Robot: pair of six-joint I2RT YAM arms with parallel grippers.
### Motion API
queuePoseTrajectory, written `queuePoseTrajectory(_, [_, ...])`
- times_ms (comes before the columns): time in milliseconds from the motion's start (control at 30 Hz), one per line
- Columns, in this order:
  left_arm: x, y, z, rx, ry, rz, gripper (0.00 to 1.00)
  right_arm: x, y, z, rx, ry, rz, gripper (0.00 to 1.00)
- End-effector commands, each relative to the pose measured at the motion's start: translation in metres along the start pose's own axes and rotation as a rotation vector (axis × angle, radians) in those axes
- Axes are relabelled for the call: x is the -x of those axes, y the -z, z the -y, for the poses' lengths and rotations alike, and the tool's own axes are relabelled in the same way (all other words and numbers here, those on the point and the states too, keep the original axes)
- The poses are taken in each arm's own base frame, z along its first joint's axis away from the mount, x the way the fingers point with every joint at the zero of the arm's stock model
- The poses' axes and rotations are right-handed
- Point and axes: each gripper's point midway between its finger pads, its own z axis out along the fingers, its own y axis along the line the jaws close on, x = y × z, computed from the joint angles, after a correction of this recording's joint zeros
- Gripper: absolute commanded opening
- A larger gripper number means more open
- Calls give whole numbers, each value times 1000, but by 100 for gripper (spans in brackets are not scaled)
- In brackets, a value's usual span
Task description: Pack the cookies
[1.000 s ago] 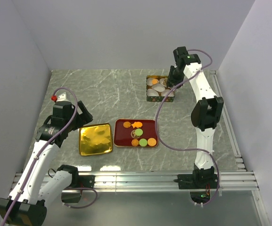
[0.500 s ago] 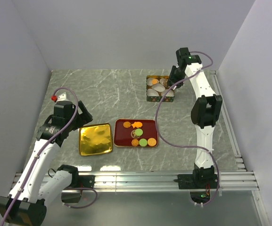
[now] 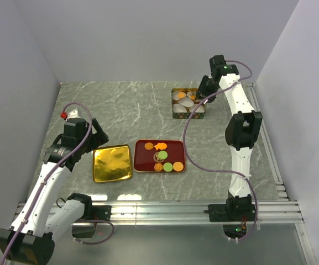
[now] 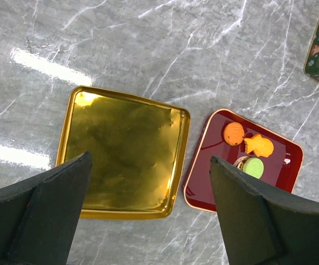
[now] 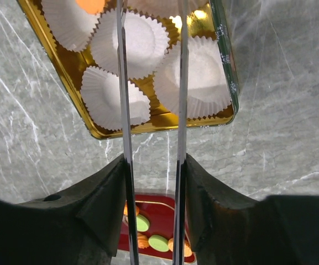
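Observation:
Several cookies (image 3: 162, 157), orange, light green and tan, lie on a dark red tray (image 3: 141, 146). They also show in the left wrist view (image 4: 253, 167) and the right wrist view (image 5: 158, 243). My right gripper (image 3: 203, 95) is partly open around thin metal tongs (image 5: 122, 83) above the near edge of a green tin (image 3: 187, 115) with a gold inside, holding white paper cups (image 5: 130, 43). One cup at the far side holds an orange cookie (image 5: 90, 4). The tongs' tips are out of view. My left gripper (image 4: 148, 215) is open and empty above the gold lid (image 4: 126, 149).
The gold lid (image 3: 112, 163) lies just left of the red tray. A flat gold round emblem (image 3: 159, 156) sits in the tray among the cookies. The tin stands at the back right, near the right arm's links. Side walls close in the marble table.
My right gripper with the tongs has drifted slightly right and back over the tin. The left arm, tray and lid have not moved.

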Motion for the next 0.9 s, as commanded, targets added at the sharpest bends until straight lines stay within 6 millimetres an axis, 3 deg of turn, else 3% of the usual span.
queuePoseTrajectory(0, [5, 1, 1, 5, 5, 18, 93, 22, 11, -14, 62, 8, 75, 51])
queuePoseTrajectory(167, [5, 2, 1, 2, 5, 16, 93, 22, 16, -16, 72, 11, 78, 52])
queuePoseTrajectory(467, [5, 3, 5, -20, 0, 18, 93, 24, 48, -26, 112, 28, 122, 52])
queuePoseTrajectory(867, [5, 7, 11, -63, -12, 25, 93, -2, 98, -37, 113, 121, 159, 52])
